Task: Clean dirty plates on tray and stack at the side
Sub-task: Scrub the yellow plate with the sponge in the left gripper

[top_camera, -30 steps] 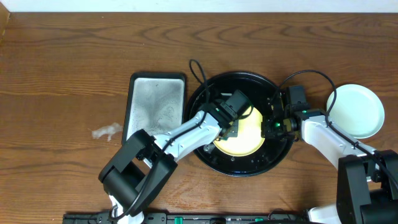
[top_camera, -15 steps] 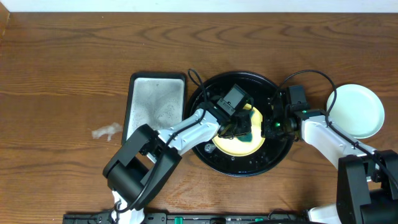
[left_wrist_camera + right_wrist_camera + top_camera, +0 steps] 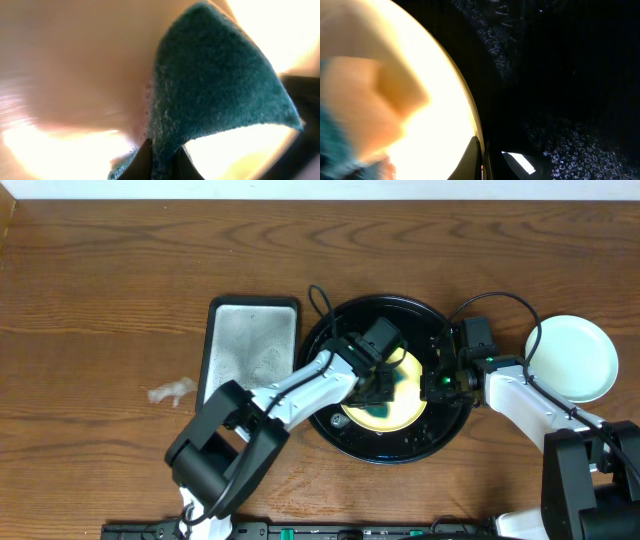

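The left gripper is reaching into the tray from the left side. It is clamping the sponge, with its fingers pinching together on the teal pad's lower corner. The sponge is pressing flat against the yellow plate, which is lying inside the tray, a little toward its front. In the left wrist view the pad is fanning out wide above the fingertips and covering much of the plate's glowing face. The plate's centre is hiding under the sponge and the arm, so I cannot tell whether any mark is showing there.

The right gripper is coming in over the tray's right rim. It is closing on the yellow plate's right edge, its fingertips meeting tightly at the thin rim in the right wrist view. In that view the tray's glossy black floor is glittering with fine droplets or specks beside the plate.

A pale plate is sitting on the surface to the right of the tray, apart from it and just beyond the right arm. Whether more plates are lying beneath it cannot be told from above.

A metal tray is lying just left of the black tray. A small whitish scrap is resting on the wood, farther left.
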